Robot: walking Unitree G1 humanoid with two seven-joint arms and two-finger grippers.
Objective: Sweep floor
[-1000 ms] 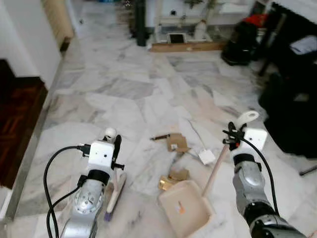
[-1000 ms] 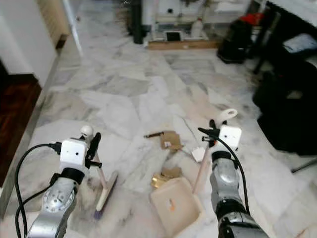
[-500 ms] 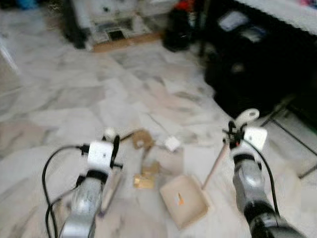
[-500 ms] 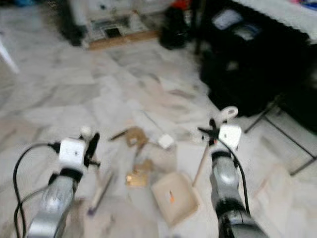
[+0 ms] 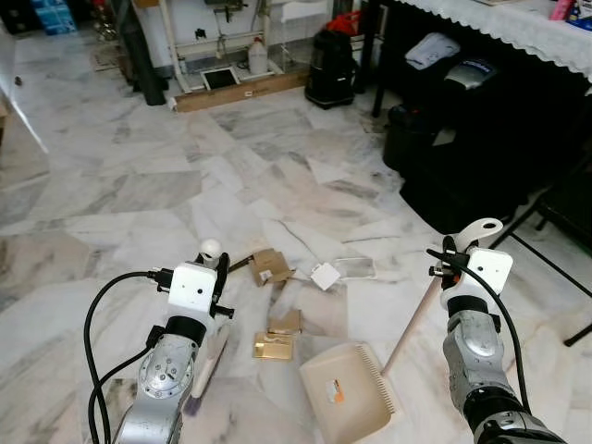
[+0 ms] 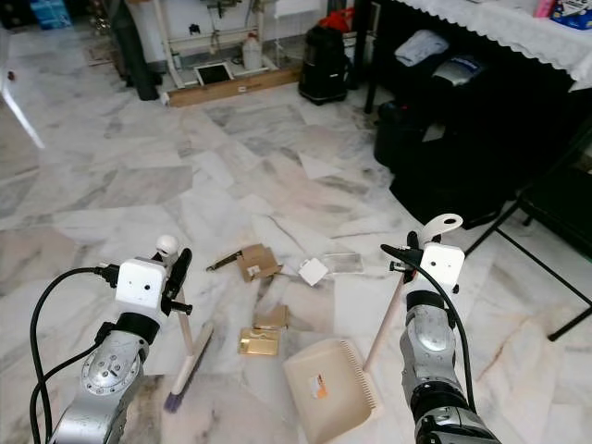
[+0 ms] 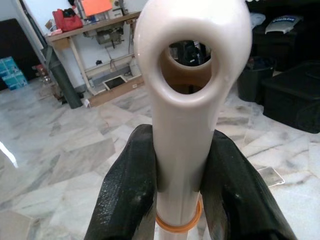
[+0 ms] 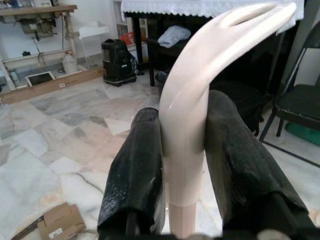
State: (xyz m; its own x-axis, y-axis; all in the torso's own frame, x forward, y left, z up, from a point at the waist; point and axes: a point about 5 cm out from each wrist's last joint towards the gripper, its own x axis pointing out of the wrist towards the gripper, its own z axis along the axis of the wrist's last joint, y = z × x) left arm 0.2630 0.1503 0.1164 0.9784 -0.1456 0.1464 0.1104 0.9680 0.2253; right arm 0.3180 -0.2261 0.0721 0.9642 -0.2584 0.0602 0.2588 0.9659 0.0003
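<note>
My left gripper [image 5: 218, 277] is shut on the cream handle of a small broom [image 5: 211, 356] whose head rests on the marble floor beside my left arm. My right gripper [image 5: 448, 262] is shut on the long handle of a beige dustpan [image 5: 344, 405] lying flat on the floor between my arms. In front of the pan lie scraps: a gold packet [image 5: 273, 347], brown cardboard pieces [image 5: 270, 266], a white square [image 5: 325, 276] and a clear plastic sheet [image 5: 355, 267]. Both wrist views show black fingers [image 7: 125, 192] [image 8: 136, 175] clamped on cream handles.
A black table with a lace cloth [image 5: 518, 28] and black bags [image 5: 462, 176] under it stands at the right. A folding chair leg [image 5: 553, 259] crosses the floor at the right edge. A black vacuum [image 5: 330, 69], a wooden plank [image 5: 239, 91] and a workbench stand at the back.
The camera has turned to the right, so the table and bags now show larger. The dustpan has swung a little. Both grippers keep their hold on the handles.
</note>
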